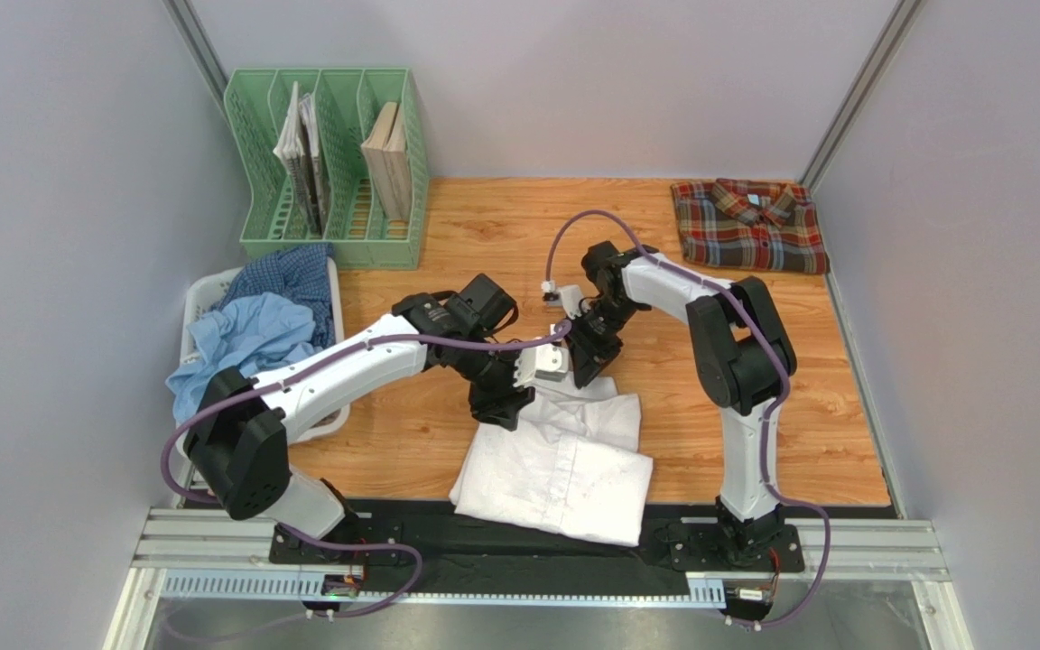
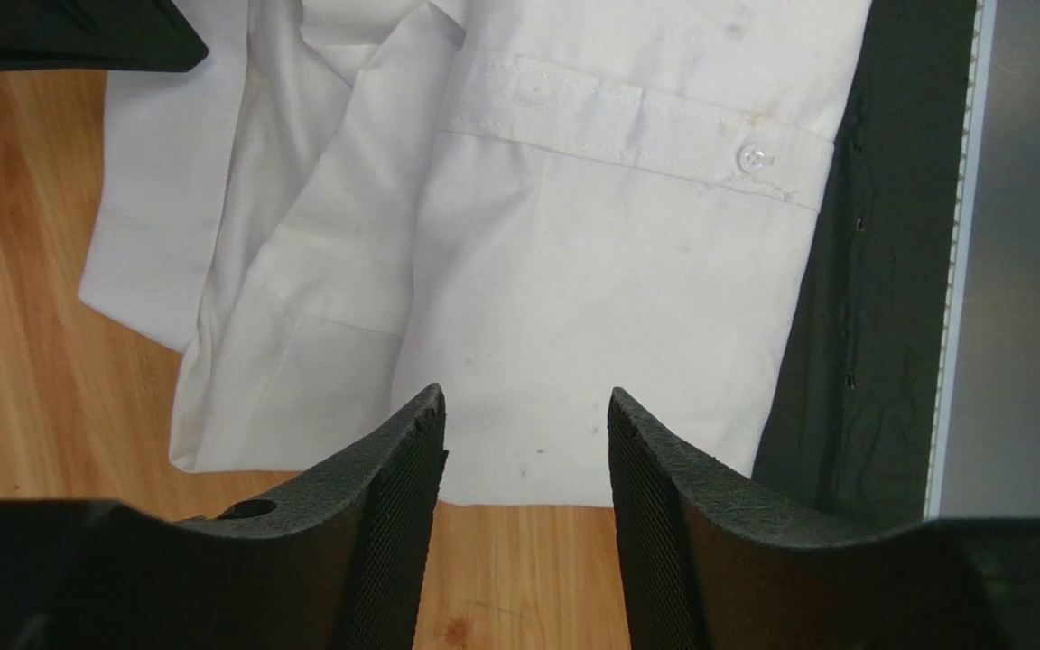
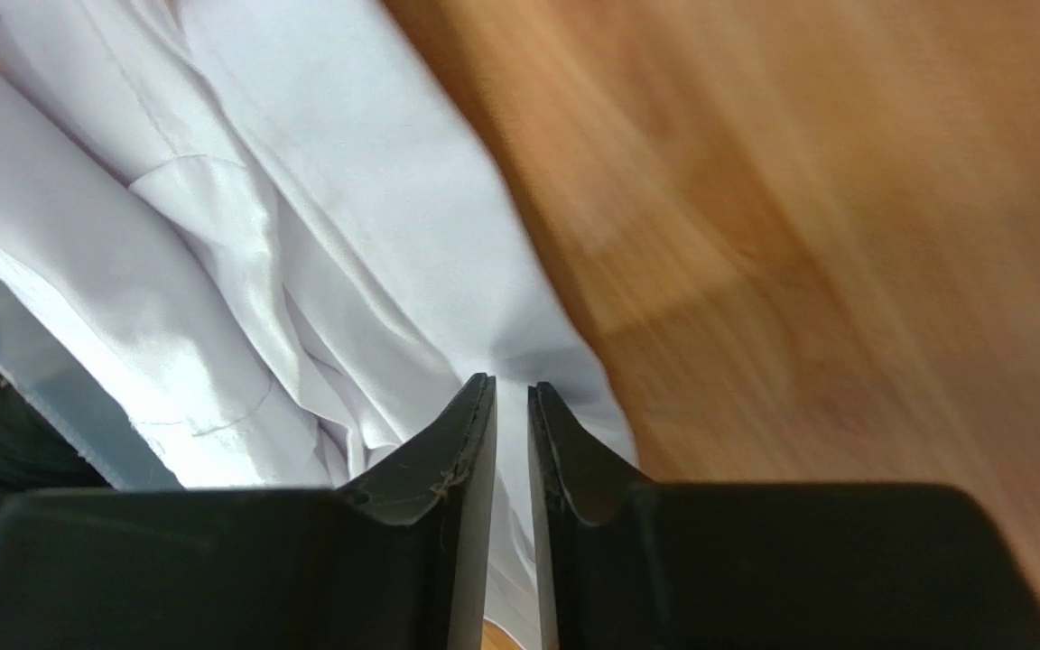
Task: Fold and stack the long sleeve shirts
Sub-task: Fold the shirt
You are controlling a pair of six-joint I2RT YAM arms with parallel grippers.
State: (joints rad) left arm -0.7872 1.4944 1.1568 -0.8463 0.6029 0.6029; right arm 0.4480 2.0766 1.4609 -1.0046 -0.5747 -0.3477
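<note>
The white shirt (image 1: 555, 467) lies partly folded near the table's front middle, its button placket (image 2: 648, 129) showing in the left wrist view. My left gripper (image 1: 501, 404) hovers over its far left edge, open, with only cloth and wood (image 2: 526, 406) seen between the fingers. My right gripper (image 1: 580, 355) sits over the shirt's far end; its jaws stand a slim gap apart (image 3: 512, 389), and rumpled white cloth (image 3: 281, 203) lies beneath them, not visibly pinched. A folded plaid shirt (image 1: 747, 224) rests at the back right. Blue shirts (image 1: 261, 325) are heaped in the basket.
A white plastic basket (image 1: 207, 291) stands at the left edge. A green file rack (image 1: 329, 224) with books is at the back left. A black mat (image 1: 417, 522) runs along the front edge under the shirt's hem. Grey walls close in both sides.
</note>
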